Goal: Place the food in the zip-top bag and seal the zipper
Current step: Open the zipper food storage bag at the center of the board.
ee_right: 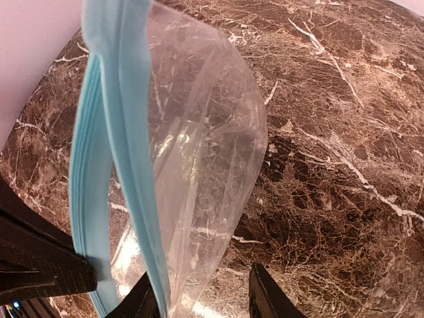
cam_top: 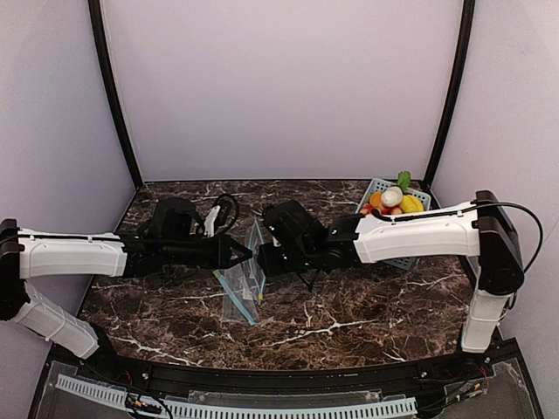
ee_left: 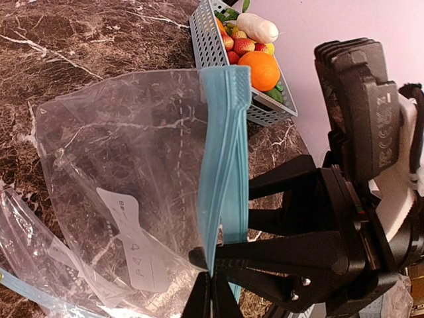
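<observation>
Pinching the blue zipper strip (ee_left: 225,146) of the clear zip-top plastic bag (ee_left: 119,185), my left tool (ee_left: 211,295) has its fingers pressed together on the strip's lower end. Facing it, my right tool (ee_right: 205,298) stands with its fingers spread. The strip passes close by one finger, but I cannot tell whether it touches, and nothing is gripped there.

I judge we are at the mouth-opening step, since the bag holds no food. Next, the right tool should catch one lip only and draw it away from the left tool, so the mouth parts rather than the whole strip sliding along.

The bag is held off the dark marbled counter (cam_top: 349,305) between the two tools. Its strip's long axis runs from the far side towards the arm bases, across the line joining the tools, and its body sags to the counter.

The glossy plastic toy food, with a white oblong (ee_left: 258,28) and an orange-red ball (ee_left: 260,69) on top, sits in the pale blue perforated plastic basket (cam_top: 377,185) at the far right, well apart from the bag.
</observation>
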